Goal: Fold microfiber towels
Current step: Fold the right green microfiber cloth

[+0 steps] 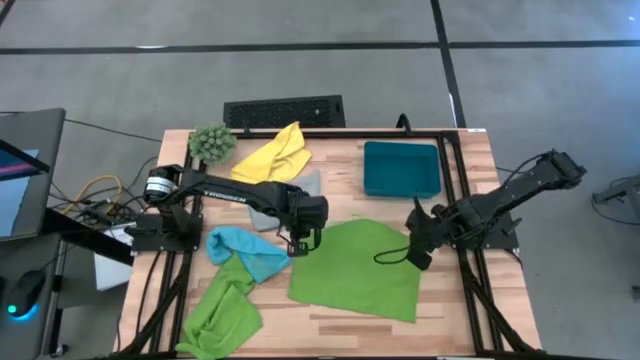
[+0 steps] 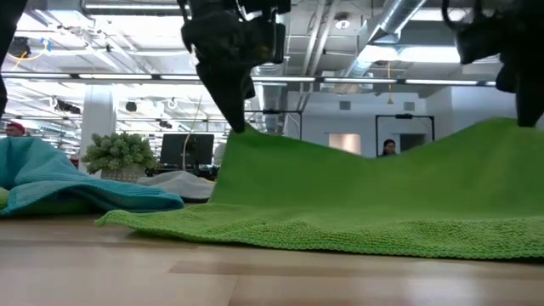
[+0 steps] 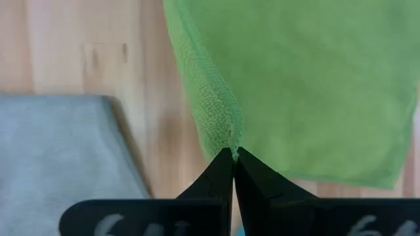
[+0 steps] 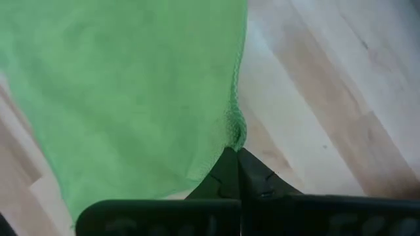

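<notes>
We see a large lime green towel [image 1: 358, 268] at the lower centre of the high view, on the wooden tabletop [image 1: 330, 325]. The left claw [image 1: 300, 244] is closed on its upper left corner and the right claw [image 1: 414, 252] is closed on its upper right edge, both lifted. At lower left lie a light blue towel [image 1: 243, 248] and a second green towel [image 1: 220, 315]. Further up are a grey towel [image 1: 268, 212], a yellow towel [image 1: 275, 154] and a teal bin [image 1: 401, 168].
</notes>
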Available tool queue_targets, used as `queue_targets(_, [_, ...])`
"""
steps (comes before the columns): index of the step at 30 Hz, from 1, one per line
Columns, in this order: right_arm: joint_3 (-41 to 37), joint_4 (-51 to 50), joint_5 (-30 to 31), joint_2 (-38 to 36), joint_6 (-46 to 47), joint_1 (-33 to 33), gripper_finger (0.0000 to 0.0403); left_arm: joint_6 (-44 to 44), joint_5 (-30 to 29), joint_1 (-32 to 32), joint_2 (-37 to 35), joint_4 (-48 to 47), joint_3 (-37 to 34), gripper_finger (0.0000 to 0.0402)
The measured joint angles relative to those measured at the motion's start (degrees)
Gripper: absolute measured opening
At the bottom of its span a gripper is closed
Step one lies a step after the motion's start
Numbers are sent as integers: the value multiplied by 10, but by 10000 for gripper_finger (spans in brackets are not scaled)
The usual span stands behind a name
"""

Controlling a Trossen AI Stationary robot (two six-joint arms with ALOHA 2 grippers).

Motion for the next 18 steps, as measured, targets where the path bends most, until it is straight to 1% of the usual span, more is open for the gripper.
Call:
queue_targets(4, [0,1,11,0,23,46,2,-7,-15,-28,0,-2,0,0])
queue_targets(8, [0,1,13,0,25,85,2,-19,-16,-49,-2,-9,0,0])
queue_targets(11, [0,1,23,0,24,110,2,-30,-17,-63,-2,-12,0,0])
queue_targets(18, [0,7,23,0,24,158,2,-62,-17,-94,-2,-12,0,0])
